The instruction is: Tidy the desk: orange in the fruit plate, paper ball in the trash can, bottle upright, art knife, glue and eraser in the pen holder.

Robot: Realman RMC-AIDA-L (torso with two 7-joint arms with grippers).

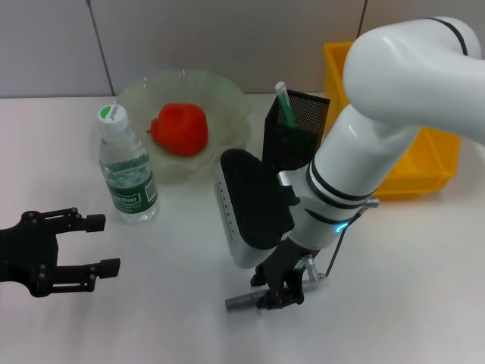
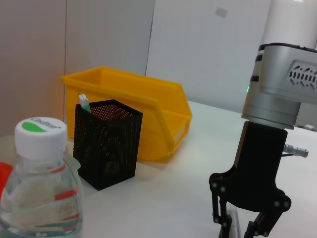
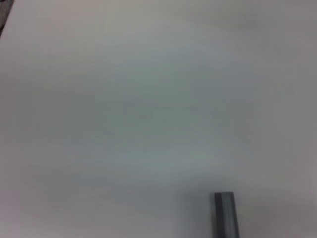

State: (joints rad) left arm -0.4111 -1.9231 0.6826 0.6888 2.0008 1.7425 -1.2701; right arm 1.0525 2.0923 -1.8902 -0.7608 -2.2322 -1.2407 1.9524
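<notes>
Right gripper (image 1: 279, 297): fingers clamped on slim grey art knife (image 1: 244, 301), in front of black square mesh pen holder (image 1: 295, 125). Left gripper (image 1: 91, 244): fingers released, left of holder.

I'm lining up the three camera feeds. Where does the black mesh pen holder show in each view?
Head view: the pen holder stands upper centre, between the fruit plate and the trash can, behind the right arm.
Left wrist view: it stands left of centre, in front of the trash can, past the bottle.
Right wrist view: not in it.
Shared landmark: the trash can, in head and left wrist views.
</notes>
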